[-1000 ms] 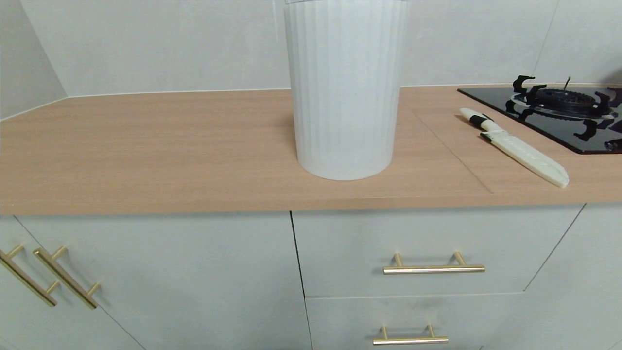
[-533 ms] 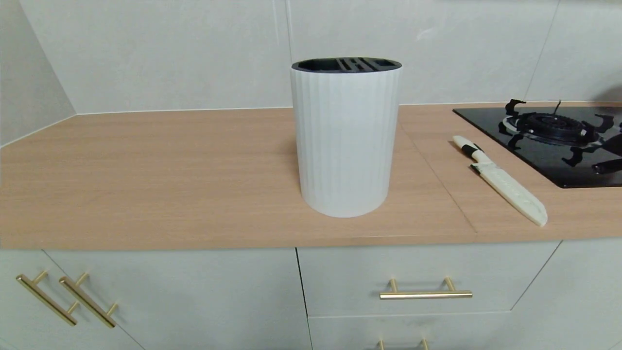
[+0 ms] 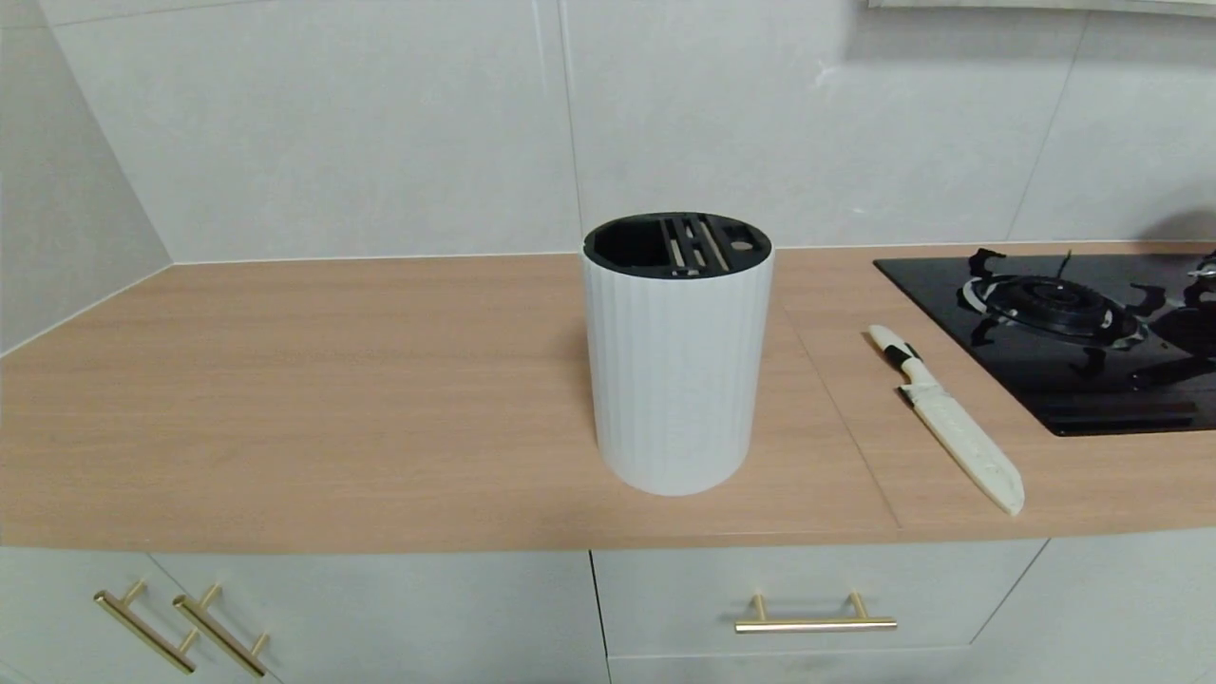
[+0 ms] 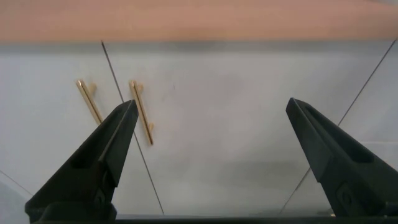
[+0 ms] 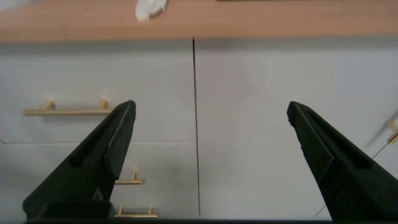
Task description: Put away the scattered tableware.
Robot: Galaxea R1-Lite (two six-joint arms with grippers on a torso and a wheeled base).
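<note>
In the middle of the head view a white ribbed holder stands upright on the wooden counter, and I can see into its black slotted top. The knife lies flat at the right of the frame, on the counter between the holder and the black hob and apart from both. Its pale handle points toward the wall and its blade tip toward the counter's front edge. Below that edge, a brass drawer handle sits at lower centre-right and two door handles at lower left.

In the left wrist view the left gripper is spread wide with nothing between its dark fingers. It faces the grey cabinet fronts under the counter, and the two door handles hang beyond it.

In the right wrist view the right gripper is spread just as wide and holds nothing. It faces the drawer fronts, with brass handles beyond one finger and the knife's pale tip at the counter's edge.
</note>
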